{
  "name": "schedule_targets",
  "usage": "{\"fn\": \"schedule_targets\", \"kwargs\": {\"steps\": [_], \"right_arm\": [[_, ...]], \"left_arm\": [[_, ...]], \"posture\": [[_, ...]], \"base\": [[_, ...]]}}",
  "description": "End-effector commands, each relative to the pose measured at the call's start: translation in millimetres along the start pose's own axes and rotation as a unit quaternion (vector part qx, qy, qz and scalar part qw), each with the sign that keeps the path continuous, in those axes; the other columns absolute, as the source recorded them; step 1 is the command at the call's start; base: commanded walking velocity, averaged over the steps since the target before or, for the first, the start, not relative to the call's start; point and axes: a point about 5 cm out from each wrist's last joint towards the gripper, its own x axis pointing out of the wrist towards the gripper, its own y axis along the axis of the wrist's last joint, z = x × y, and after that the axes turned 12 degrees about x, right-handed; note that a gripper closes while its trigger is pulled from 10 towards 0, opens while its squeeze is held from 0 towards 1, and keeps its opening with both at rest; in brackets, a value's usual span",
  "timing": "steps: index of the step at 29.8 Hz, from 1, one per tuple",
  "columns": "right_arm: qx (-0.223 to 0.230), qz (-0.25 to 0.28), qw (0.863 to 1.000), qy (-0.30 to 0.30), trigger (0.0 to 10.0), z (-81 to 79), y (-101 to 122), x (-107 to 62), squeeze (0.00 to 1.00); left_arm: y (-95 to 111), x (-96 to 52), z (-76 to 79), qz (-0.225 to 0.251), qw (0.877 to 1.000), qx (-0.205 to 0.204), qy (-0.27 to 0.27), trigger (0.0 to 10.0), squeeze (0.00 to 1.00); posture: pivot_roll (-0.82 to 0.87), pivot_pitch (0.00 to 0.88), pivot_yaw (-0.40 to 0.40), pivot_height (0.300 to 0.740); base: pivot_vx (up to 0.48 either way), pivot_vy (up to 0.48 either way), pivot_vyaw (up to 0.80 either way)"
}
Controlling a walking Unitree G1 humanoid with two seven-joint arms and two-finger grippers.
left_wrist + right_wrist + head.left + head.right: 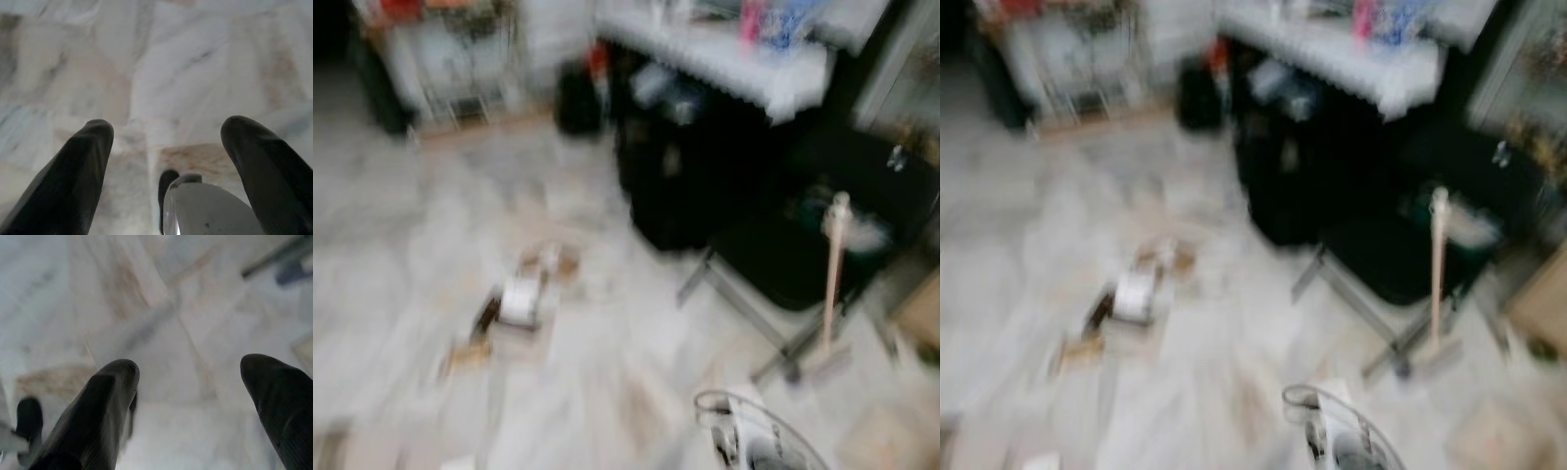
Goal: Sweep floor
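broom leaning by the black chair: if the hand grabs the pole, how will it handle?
The broom stands nearly upright with a thin pale pole, so a nudge would probably tip it. The pole looks stiff and light. Its head sits low by the chair legs and could snag there. The blur hides finer detail.
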Motion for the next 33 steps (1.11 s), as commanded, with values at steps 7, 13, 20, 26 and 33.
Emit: {"fn": "schedule_targets", "kwargs": {"steps": [7,13,20,26,33], "right_arm": [[-0.001,0.007,1.0,0.007,10.0,-5.9,6,0.9,0.0],[0.0,0.008,1.0,0.007,10.0,-5.9,7,1.0,0.0],[-0.001,0.013,1.0,0.01,10.0,-9.9,12,1.6,0.0],[0.003,0.02,1.0,0.011,10.0,-11.6,17,1.9,0.0],[-0.003,0.018,1.0,0.014,10.0,-13.3,17,2.0,0.0]], "left_arm": [[-9,-3.0,-6.0,-0.016,1.0,0.004,0.006,10.0,0.0],[-8,-2.6,-5.3,-0.016,1.0,0.005,0.004,10.0,0.0],[-1,1.2,-10.3,-0.014,1.0,0.006,0.006,10.0,0.0],[5,3.8,-10.3,-0.004,1.0,0.006,0.008,10.0,0.0],[6,4.1,-9.7,-0.002,1.0,0.005,0.008,10.0,0.0]], "posture": [[-0.2,0.0,0.019,0.74],[-0.21,0.0,0.02,0.74],[-0.22,0.0,0.024,0.74],[-0.22,0.0,0.013,0.74],[-0.21,0.0,0.01,0.74]], "base": [[0.0,0.0,-0.79],[0.0,0.0,-0.79],[0.0,0.0,-0.79],[0.0,0.0,-0.79],[0.0,0.0,-0.79]]}}
